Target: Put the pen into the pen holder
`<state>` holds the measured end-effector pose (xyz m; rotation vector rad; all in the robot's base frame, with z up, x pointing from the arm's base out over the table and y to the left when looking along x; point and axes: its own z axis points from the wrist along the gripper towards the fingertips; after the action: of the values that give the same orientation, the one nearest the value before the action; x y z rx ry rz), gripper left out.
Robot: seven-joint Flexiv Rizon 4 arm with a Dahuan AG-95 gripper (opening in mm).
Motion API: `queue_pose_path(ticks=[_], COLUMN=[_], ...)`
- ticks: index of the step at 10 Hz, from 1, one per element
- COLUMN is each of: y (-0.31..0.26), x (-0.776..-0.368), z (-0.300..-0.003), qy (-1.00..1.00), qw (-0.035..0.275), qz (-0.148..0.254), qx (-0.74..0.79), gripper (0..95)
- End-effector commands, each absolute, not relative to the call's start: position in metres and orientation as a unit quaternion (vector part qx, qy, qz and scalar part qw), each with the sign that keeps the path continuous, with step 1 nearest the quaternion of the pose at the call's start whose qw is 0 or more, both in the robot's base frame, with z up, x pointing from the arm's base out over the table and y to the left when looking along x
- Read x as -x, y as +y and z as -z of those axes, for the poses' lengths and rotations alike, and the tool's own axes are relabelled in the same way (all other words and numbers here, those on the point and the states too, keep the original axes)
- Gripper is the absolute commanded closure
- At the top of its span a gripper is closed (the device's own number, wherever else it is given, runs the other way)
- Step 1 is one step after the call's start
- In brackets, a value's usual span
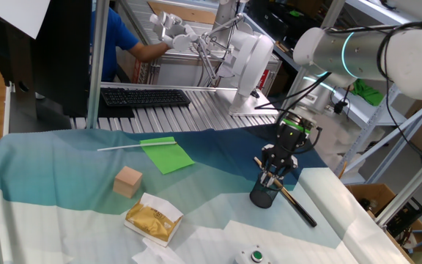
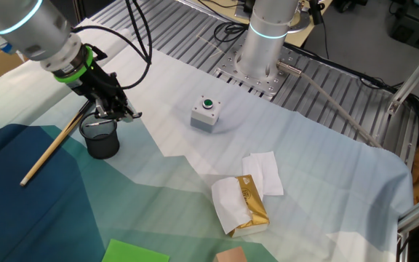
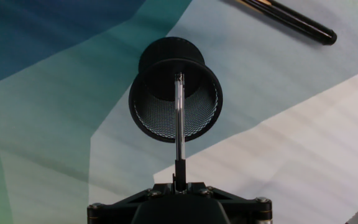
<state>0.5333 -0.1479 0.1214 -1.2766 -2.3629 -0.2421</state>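
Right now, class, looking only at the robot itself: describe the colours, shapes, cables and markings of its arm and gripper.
The arm is made of thick rounded tubes, pale grey to white, with a glowing teal ring at one joint. Black cables loop along its side. Near the wrist sits a bright green band. Below it the gripper is black and angular, tapering to two slim dark fingers. No writing or logo is legible.
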Motion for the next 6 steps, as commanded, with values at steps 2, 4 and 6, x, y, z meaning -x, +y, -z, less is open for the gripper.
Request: queue_pose_path(ticks=[2,4,6], y=[-0.1519,-0.1526,-0.1523], x=[-0.5367,-0.5372,-0.5375], z=[-0.1181,-0.1171,-0.1162], qy=[-0.854,-0.853,-0.854], qw=[0.232,0.236,0.238], qz=[0.09,0.091,0.09], qx=[0.458,0.456,0.455], gripper=[95.0,95.0,95.0])
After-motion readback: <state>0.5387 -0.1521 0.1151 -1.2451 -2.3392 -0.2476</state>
